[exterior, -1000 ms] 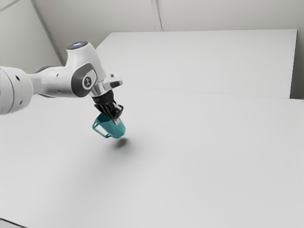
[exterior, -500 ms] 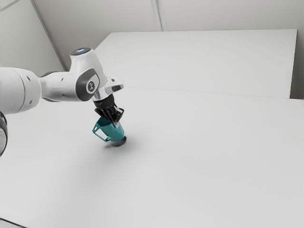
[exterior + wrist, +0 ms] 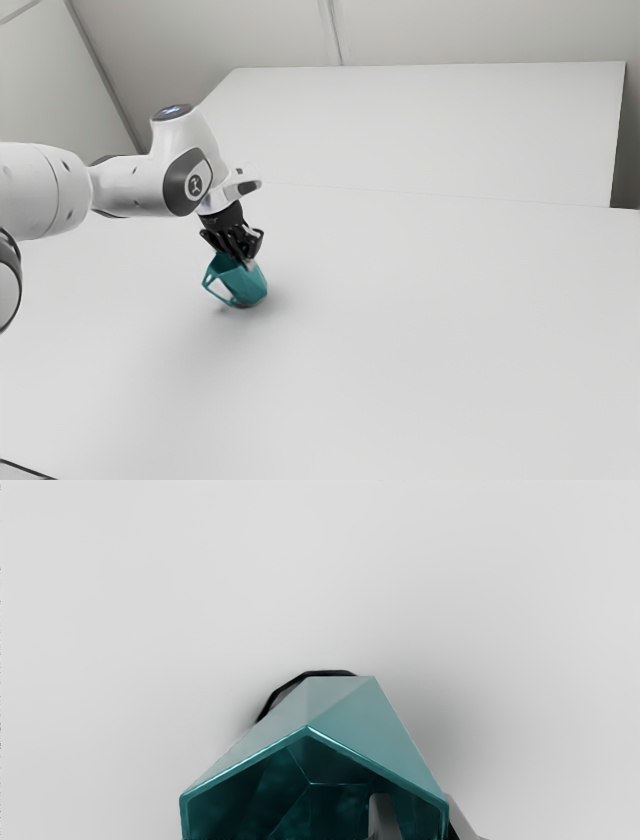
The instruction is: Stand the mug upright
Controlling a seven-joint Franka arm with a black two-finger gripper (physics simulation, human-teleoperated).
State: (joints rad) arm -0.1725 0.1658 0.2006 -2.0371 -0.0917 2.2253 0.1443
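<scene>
Right now, gripper nearly closed, one finger inside mug, other outside, wall pinched between. Mug tilted, just below gripper, mouth toward it. Handle on exterior view's left of gripper. Table beneath gripper; mug's contact with it unclear.

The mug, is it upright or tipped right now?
Tipped: in the exterior view the mug leans, its rim toward the exterior view's left, with the claw shut on its wall, one finger inside, one outside.
</scene>
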